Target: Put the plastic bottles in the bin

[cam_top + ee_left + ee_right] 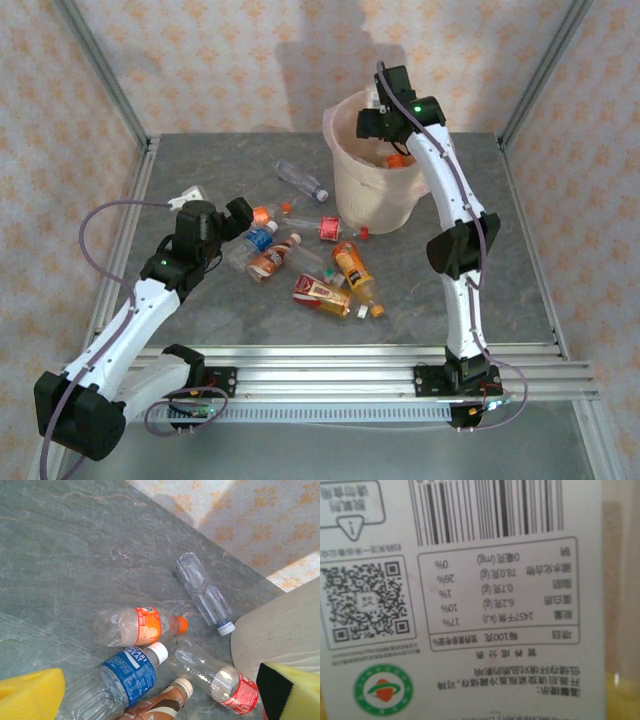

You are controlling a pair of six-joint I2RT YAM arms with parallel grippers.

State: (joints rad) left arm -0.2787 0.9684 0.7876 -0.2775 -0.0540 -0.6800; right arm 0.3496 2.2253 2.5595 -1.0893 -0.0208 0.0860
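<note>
On the table, plastic bottles (352, 265): lying scattered, near the bin.
Bin (370, 205): upright, far side.
Left gripper (240, 213): jaws spread wide, empty, above the bottles.
Right gripper (385, 122): over the bin's mouth; grip unclear, white label (470, 605) close before it.
Arms: left bent low, right stretched forward.

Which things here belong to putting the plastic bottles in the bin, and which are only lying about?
For the job: bin; clear white-capped bottle; orange-label bottle; blue Pocari Sweat bottle; clear red-label bottle; brown bottle; orange drink bottle; yellow drink bottle.
Only lying about: aluminium rails.
</note>
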